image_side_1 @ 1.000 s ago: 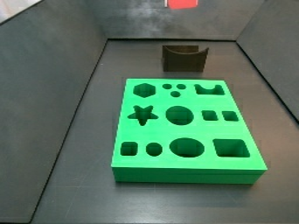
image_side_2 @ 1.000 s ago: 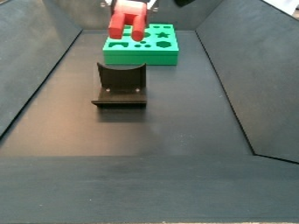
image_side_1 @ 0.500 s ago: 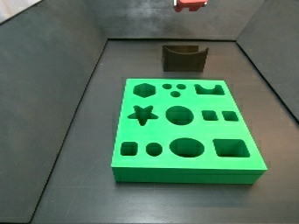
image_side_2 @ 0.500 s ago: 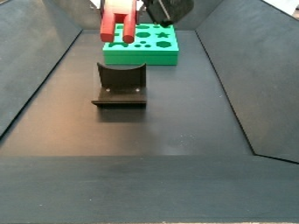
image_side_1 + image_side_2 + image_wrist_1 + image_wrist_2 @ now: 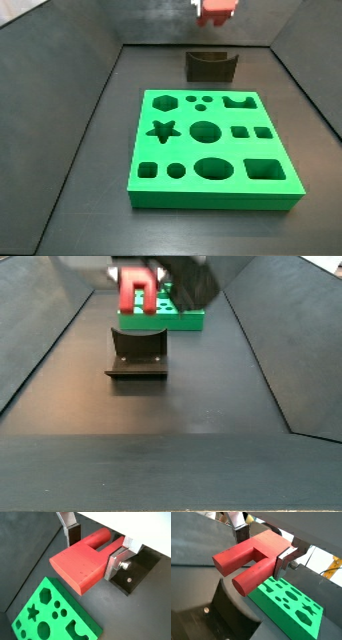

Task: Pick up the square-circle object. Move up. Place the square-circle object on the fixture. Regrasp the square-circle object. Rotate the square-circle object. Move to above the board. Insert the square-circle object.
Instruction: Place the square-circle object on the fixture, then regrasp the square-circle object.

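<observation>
My gripper (image 5: 93, 547) is shut on the red square-circle object (image 5: 79, 566), its silver fingers (image 5: 71, 533) pressing the block's two sides. The piece has two round legs, seen in both wrist views (image 5: 250, 556). In the side views the square-circle object (image 5: 215, 10) (image 5: 136, 292) hangs in the air over the dark fixture (image 5: 211, 66) (image 5: 136, 354), apart from it. The green board (image 5: 214, 150) (image 5: 185, 320) with shaped holes lies flat on the floor beside the fixture. In a side view the gripper (image 5: 181, 276) is a dark blur above the piece.
Dark sloping walls (image 5: 67, 60) (image 5: 267, 316) close in the floor on both sides. The fixture (image 5: 137, 574) and the board (image 5: 50, 614) (image 5: 291, 599) lie below the held piece in both wrist views.
The gripper has come down with the red piece and moved closer over the fixture. The board and the fixture have not moved.
</observation>
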